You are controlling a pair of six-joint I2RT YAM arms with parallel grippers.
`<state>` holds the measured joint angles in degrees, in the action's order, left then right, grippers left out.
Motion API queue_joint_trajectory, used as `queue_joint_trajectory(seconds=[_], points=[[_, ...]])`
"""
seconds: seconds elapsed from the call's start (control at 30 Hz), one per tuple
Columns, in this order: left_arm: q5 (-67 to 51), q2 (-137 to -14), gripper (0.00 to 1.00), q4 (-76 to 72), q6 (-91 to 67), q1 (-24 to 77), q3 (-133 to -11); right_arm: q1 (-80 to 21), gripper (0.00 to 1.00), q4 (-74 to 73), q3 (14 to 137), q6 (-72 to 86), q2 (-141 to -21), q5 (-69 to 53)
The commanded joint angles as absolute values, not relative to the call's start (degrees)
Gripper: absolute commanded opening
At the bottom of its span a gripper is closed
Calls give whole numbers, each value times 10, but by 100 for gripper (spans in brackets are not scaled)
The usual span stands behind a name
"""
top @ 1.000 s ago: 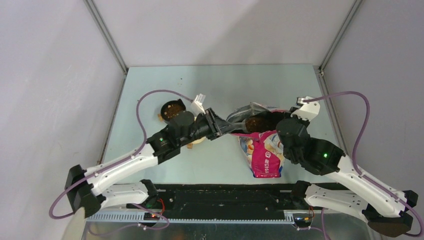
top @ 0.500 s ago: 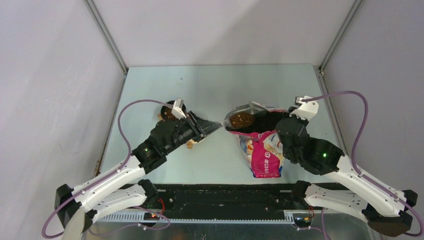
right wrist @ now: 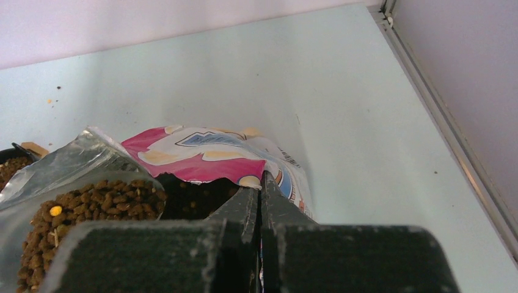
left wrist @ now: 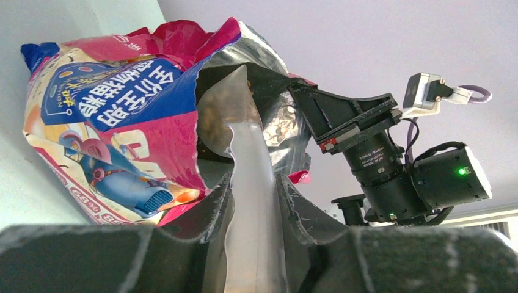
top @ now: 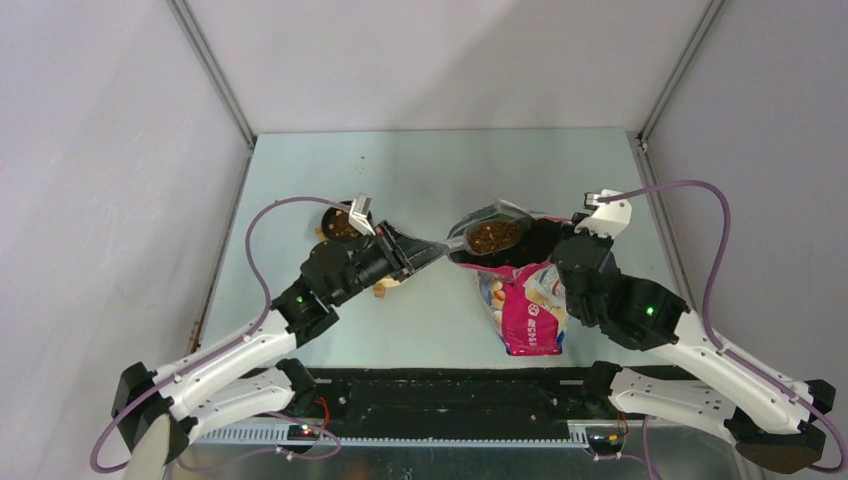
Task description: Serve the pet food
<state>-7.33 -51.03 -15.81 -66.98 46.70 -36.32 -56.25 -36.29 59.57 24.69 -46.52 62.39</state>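
Top external view, contents by position on the pale green table (top: 440, 170):

- Pet food (top: 490, 237): brown kibble is filling a clear scoop (top: 478, 239) just to the 3 o'clock side of table centre, and the scoop is hovering at the open mouth of the bag (top: 528, 310). More kibble is lying inside the bag, though shadow is hiding most of it.
- Bag: it is standing upright with its foil mouth facing up and its pink front toward 6 o'clock. The right forearm is covering its 3 o'clock edge.
- Left gripper (top: 432, 252): it is reaching in from 8 o'clock, and its jaws are pinching the scoop's clear handle. In the left wrist view the foil lip is cutting off the far end of the scoop.
- Right gripper (right wrist: 261, 183): it is coming in from 4 o'clock, with its jaws pressed together on the bag's torn rim. From above its own wrist is hiding the fingertips.
- Bowl (top: 338, 222): dark and round, it is sitting at 9 o'clock and holding kibble. The left wrist is covering about half of it, and in the right wrist view it is showing only as a sliver at the frame edge.
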Motion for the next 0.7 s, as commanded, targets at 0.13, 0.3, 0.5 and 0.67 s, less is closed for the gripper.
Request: queue_joint_trajectory(seconds=[0.13,0.3,0.5,0.67], points=[[-115,-539,0,-298,-708,452,-343,-576,0,-261,610,236,-441,638],[-134,-563,0,-368,-750,441,-306,-576,0,-273,610,265,-435,667],[-175,-615,0,-530,-822,423,-253,-579,0,-277,607,276,-434,670],[-200,-665,0,-622,-861,417,-251,-583,0,-273,605,274,-431,671]])
